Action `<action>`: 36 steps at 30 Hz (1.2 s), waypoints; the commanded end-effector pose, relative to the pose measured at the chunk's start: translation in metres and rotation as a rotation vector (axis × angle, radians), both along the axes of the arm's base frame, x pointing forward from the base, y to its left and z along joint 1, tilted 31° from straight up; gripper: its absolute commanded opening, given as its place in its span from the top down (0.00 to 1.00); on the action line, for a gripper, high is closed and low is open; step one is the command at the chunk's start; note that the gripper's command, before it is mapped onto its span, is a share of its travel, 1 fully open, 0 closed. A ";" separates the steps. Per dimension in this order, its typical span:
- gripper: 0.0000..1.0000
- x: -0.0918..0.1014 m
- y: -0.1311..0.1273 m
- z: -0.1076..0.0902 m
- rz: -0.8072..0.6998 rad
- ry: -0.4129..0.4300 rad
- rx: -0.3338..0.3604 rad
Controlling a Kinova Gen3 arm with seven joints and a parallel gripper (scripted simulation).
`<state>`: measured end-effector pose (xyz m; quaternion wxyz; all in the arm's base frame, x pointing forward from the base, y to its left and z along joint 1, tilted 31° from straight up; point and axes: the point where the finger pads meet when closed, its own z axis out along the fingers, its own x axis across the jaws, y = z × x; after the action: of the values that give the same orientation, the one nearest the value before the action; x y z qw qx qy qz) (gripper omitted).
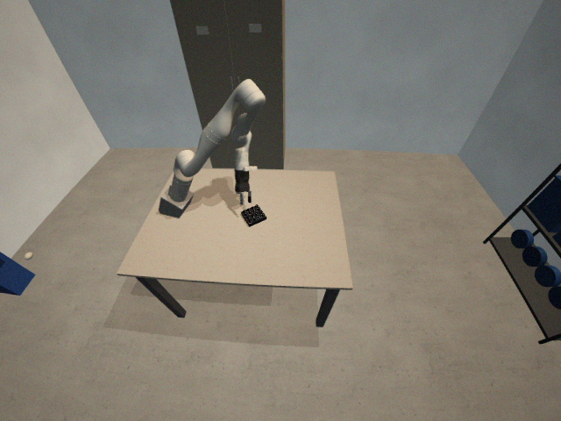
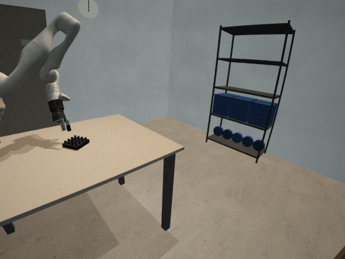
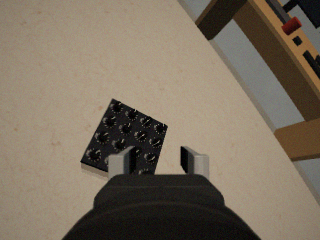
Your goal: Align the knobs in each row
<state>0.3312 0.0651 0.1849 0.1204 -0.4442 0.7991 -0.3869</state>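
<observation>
Fingers [image 1: 249, 196] [image 2: 68, 127] wide open, holding nothing, raised above the counter [image 1: 299, 245] [image 2: 111, 156] [image 3: 60, 60]. Knob box [image 1: 253, 216] [image 2: 77, 143] [image 3: 111, 131] flat on it, near and below them; knob lines too small to read.

Black knob box [image 1: 253, 215] [image 2: 76, 143] [image 3: 131, 137] with white-marked knobs, flat on the pale table [image 1: 289, 253] [image 2: 111, 150] [image 3: 60, 75].

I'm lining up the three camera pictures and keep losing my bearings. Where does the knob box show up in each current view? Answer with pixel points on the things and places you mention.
Top: near the picture's center, on the table, just below the claw [image 1: 245, 197] [image 2: 66, 125] [image 3: 158, 162].
Exterior: left of center, on the table, below the claw.
Wrist: the knob box [image 1: 253, 215] [image 2: 76, 142] [image 3: 125, 131] is left of center, partly hidden by the claw.
Shared landmark: the pale tabletop [image 1: 299, 245] [image 2: 111, 144] [image 3: 60, 60].
</observation>
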 end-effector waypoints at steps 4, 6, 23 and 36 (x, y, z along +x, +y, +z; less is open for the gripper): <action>0.00 0.000 -0.002 -0.002 0.017 0.028 -0.009; 0.00 0.000 -0.002 -0.002 0.017 0.028 -0.009; 0.00 -0.001 -0.003 -0.007 0.060 0.084 -0.027; 0.00 -0.003 -0.004 -0.015 0.127 0.166 -0.049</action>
<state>0.3282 0.0619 0.1710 0.0720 -0.5194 0.7698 -0.3640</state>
